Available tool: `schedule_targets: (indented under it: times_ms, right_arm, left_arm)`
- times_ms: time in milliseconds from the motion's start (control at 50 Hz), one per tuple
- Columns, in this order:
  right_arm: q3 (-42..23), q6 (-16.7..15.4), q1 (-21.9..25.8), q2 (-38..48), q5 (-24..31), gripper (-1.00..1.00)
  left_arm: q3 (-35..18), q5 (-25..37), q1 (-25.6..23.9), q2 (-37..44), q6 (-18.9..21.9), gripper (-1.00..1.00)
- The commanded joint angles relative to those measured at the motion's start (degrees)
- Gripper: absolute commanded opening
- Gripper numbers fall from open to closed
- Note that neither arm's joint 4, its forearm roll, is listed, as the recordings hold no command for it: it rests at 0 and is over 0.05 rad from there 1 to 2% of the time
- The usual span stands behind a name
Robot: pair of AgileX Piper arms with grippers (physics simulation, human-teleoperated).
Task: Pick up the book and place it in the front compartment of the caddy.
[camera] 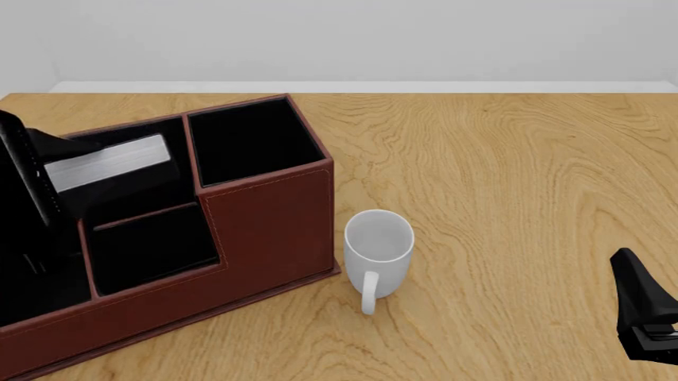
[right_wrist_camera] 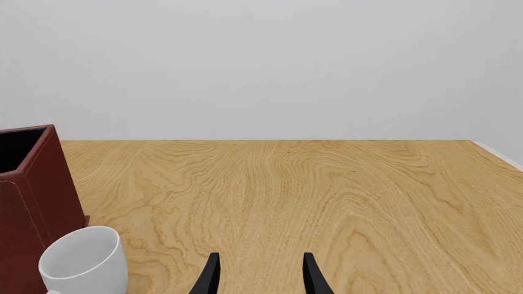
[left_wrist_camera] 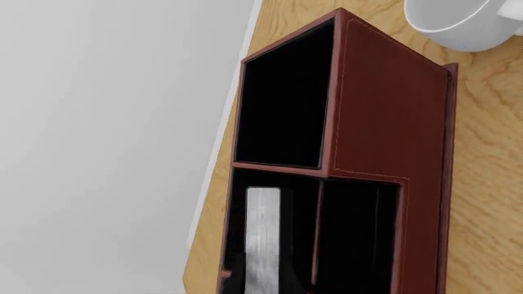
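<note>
Two black fingertips (right_wrist_camera: 214, 277) of the right gripper (right_wrist_camera: 259, 275) stood spread, holding nothing, near the table's (camera: 509, 175) right edge. Whether the left gripper was parted could not be told. The book (camera: 111, 163) sat inside a low compartment of the caddy (camera: 270, 230) by the left edge; the white mug (camera: 376, 254) stood just beside the caddy.

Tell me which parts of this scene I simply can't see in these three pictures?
- Left gripper: in the front view only a dark arm over the caddy; its fingers don't show, so open or shut is unclear.
- Book: only its pale page edge and part of its dark cover show; the caddy and gripper hide the rest, including whether it rests on the bottom.
- Mug: cut off by the left wrist picture's edge.
- Right gripper: only fingertips show, spread apart.
</note>
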Motion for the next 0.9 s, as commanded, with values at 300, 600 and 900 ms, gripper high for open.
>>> schedule_targets:
  times_ms: [300,600,900]
  right_arm:
    - [0.0,0.0,0.0,0.0,0.0,1.0]
    - [0.0,0.0,0.0,0.0,0.0,1.0]
    - [0.0,0.0,0.0,0.0,0.0,1.0]
  left_arm:
    - [5.1,-5.8,0.8,2.2,1.7,-1.0]
    - [8.4,-10.7,2.6,4.8,3.2,-1.0]
    - [8.6,-12.6,2.0,6.3,1.6,-1.0]
